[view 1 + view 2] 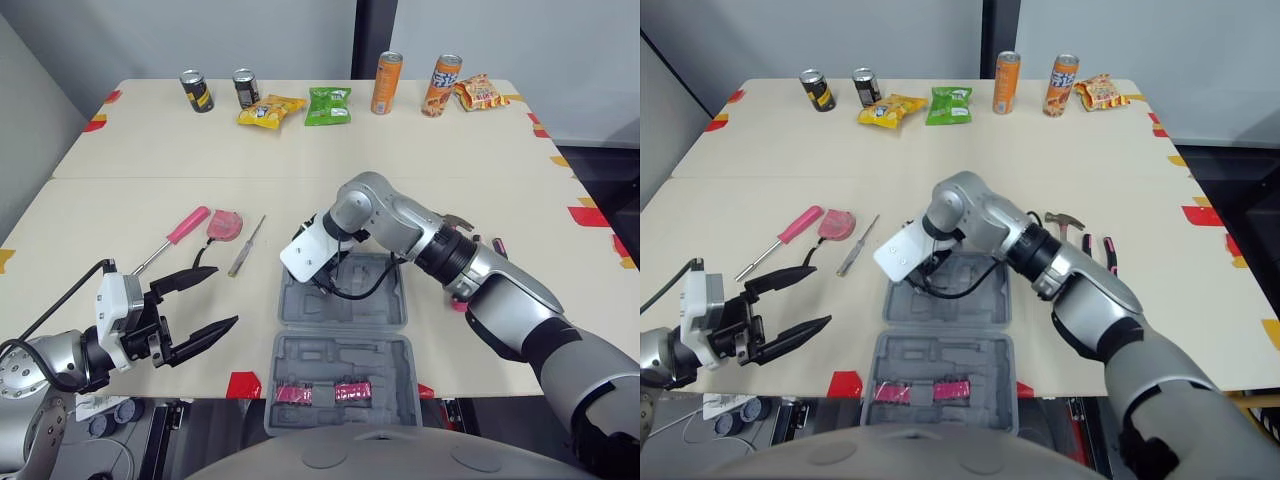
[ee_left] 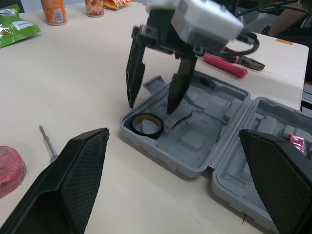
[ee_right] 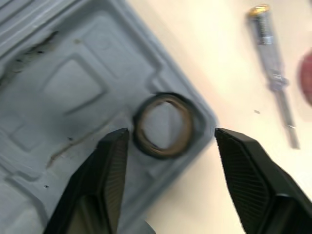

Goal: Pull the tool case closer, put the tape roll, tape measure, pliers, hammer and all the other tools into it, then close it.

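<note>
Surface: pale beige table (image 1: 150, 160), with cans and snack bags along the far edge.
Tool case (image 1: 340, 375): grey, lying open near the front edge with moulded recesses up; two pink strips in the near half.
Tape roll (image 3: 163, 152): flat in the far-left corner pocket of the case. Thin dark ring, brownish inner face, grey plastic visible through the hollow centre.
Right gripper (image 2: 150, 108): spread wide and empty, pointing down just above the roll, one finger to either side, not touching it.
Left gripper (image 1: 226, 296): spread wide and empty, hovering low over the front-left of the table, well apart from the case.
Key relation: roll directly beneath the right gripper, so judged as placed; a straight lift probably enough to clear it.
Left of the case: slim screwdriver (image 1: 246, 246), red tape measure (image 1: 226, 224), pink-handled screwdriver (image 1: 188, 225). Nearer the left arm, with the screwdrivers' long axes running away from the robot and leaning rightward.
Right of the case: hammer (image 1: 1064, 221), pliers (image 1: 1098, 247). Nearer the right arm.
</note>
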